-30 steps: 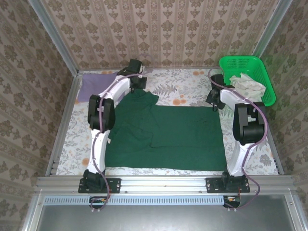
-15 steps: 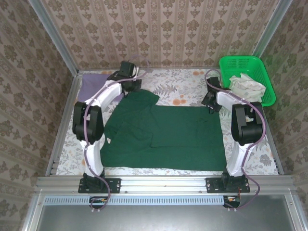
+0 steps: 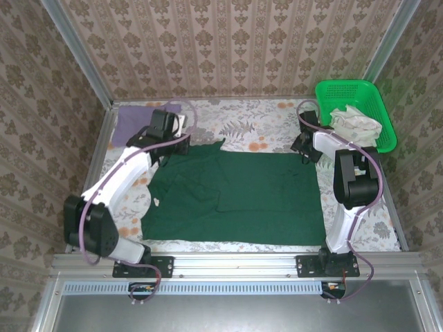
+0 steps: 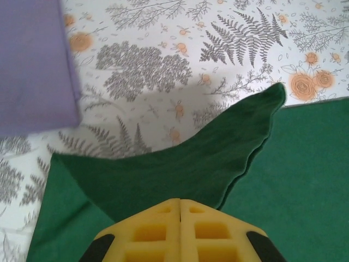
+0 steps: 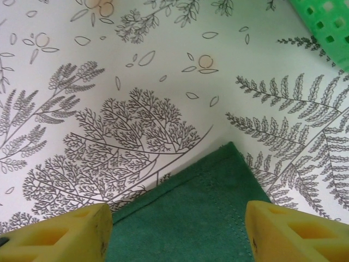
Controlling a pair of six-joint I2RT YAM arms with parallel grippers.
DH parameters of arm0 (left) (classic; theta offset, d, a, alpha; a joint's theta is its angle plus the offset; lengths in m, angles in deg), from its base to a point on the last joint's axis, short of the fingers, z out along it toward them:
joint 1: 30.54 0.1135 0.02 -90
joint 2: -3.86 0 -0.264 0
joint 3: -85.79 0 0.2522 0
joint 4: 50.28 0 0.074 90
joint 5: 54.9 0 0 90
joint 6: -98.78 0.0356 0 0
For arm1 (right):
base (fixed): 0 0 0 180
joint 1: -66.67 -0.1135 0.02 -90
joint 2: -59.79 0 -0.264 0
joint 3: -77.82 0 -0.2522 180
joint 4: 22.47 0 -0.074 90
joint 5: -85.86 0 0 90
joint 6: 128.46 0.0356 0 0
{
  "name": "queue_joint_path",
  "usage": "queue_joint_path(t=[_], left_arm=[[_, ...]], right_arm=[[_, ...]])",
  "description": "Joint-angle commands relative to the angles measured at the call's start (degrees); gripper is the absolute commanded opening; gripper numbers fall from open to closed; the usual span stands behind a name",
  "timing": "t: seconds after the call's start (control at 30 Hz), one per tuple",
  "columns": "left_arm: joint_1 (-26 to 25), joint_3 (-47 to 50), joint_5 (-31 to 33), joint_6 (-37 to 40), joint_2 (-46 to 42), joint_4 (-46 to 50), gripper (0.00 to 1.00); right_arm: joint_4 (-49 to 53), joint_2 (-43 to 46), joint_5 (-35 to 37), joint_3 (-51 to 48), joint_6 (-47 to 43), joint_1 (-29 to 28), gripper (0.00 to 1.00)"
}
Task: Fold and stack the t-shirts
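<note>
Green shirt [image 3: 256, 197] spread flat on table [image 3: 256, 124]; purple shirt [image 3: 128, 124] in far-left corner. Left gripper [image 4: 180, 203] clamped on green sleeve edge, cloth tented up, likely for folding inward. Right gripper [image 5: 177, 214] spread wide, straddling shirt's far-right corner, holding nothing.

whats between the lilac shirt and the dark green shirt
Bare floral table cover with nothing on it: the left wrist view shows this strip between the lilac shirt and the dark green shirt.

Spread out: dark green t-shirt [image 3: 239, 197]; far-left corner: lilac t-shirt [image 3: 130, 126].
</note>
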Motion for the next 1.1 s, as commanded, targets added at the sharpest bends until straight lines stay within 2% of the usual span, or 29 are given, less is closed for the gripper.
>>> queue_joint_path(t=[0.0,0.3,0.47,0.6,0.8,1.07], left_arm=[[-0.24,5.18,2.29,-4.24,-6.87,2.62,0.0],[0.15,13.59,7.7,-11.67,-19.06,9.13,0.0],[1.14,16.6,10.5,-17.61,-22.77,11.94,0.0],[3.5,19.11,9.99,-20.82,-26.02,11.45,0.0],[6.94,20.19,8.41,-21.33,-27.34,12.55,0.0],[8.18,21.15,7.4,-21.54,-27.79,12.63,0.0]], right_arm=[[2.99,1.67,-0.58,-0.11,-0.3,0.39,0.68],[3.23,1.28,-1.34,0.09,0.33,0.42,0.68],[4.92,0.78,-1.01,0.09,0.3,0.37,0.67],[5.65,0.13,-0.63,0.11,0.33,0.39,0.67],[4.74,0.13,-0.9,0.27,0.66,0.45,0.67],[4.95,-1.49,-2.54,3.36,2.14,0.57,0.65]])
